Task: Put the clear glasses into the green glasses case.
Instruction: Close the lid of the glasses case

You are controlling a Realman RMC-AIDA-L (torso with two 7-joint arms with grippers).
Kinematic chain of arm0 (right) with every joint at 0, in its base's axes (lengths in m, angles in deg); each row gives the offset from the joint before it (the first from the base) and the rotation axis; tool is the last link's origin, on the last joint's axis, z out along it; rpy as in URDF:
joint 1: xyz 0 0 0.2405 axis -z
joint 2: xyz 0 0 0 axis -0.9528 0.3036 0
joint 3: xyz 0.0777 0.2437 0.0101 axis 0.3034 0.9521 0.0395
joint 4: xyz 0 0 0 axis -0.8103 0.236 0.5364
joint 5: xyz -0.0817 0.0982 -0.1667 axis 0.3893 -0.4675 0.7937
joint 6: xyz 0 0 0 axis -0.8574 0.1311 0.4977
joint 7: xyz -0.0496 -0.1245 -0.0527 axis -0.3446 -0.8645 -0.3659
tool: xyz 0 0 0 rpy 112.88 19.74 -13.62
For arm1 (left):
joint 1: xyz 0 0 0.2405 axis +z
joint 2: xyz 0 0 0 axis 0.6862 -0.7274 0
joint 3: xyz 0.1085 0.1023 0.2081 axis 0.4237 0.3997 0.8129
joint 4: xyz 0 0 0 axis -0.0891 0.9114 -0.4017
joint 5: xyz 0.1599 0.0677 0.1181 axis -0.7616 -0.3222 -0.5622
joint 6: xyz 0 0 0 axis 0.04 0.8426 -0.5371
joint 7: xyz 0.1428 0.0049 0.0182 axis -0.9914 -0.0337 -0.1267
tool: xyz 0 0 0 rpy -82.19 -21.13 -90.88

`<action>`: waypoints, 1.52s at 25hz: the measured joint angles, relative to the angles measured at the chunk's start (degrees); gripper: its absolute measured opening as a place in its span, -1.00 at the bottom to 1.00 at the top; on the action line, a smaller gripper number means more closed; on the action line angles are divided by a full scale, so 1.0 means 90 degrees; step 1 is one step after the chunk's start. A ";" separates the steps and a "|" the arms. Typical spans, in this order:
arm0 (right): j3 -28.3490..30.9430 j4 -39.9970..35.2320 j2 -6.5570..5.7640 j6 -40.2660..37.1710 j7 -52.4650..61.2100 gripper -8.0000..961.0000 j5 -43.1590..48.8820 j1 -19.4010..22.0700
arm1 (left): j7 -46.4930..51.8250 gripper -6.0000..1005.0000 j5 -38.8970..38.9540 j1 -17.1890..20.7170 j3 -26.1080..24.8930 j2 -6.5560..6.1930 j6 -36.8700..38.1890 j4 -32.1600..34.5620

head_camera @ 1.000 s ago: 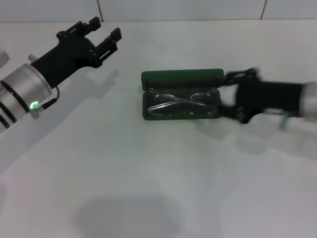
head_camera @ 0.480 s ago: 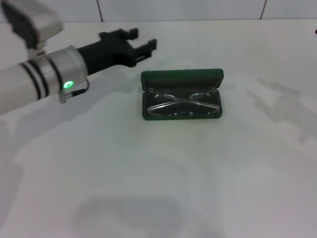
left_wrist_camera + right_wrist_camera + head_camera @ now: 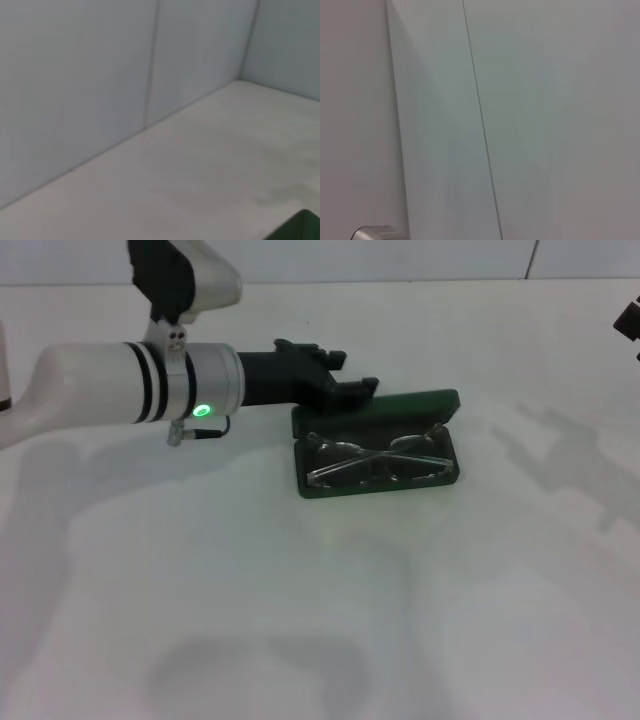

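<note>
The green glasses case (image 3: pixel 440 476) lies open in the middle of the table, its lid (image 3: pixel 410 403) standing up at the far side. The clear glasses (image 3: pixel 376 458) lie folded inside it on the dark lining. My left gripper (image 3: pixel 360 372) reaches in from the left, open, with its fingertips at the lid's far left corner. A dark green corner of the case (image 3: pixel 301 228) shows in the left wrist view. Of my right gripper (image 3: pixel 630 318), only a black piece shows at the far right edge, well away from the case.
The white table (image 3: pixel 300 600) spreads around the case, with a light wall (image 3: pixel 360 258) along its far edge. The left arm's silver and white forearm (image 3: pixel 120 390) lies across the left side. The right wrist view shows pale panels (image 3: pixel 520 120) and a silver metal piece at the bottom left.
My right arm has pulled away from the case to the right edge. The left arm swung in from the far left to the lid's corner. The case shifted slightly right and turned a little.
</note>
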 joint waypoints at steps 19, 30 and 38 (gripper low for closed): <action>-0.0073 -0.0073 -0.0005 0.0339 -0.0007 0.09 0.0085 -0.0129 | -0.0626 0.22 -0.0359 0.0424 0.0003 -0.0016 0.0813 0.0028; -0.0082 -0.0109 -0.0052 0.0482 -0.0008 0.12 0.0178 -0.0214 | -0.1289 0.22 -0.0053 0.0513 0.0003 -0.0016 0.1644 0.0071; -0.0082 -0.0110 -0.0066 0.0618 -0.0007 0.14 0.0214 -0.0246 | -0.1296 0.22 -0.0126 0.0490 0.0002 -0.0008 0.1493 0.0056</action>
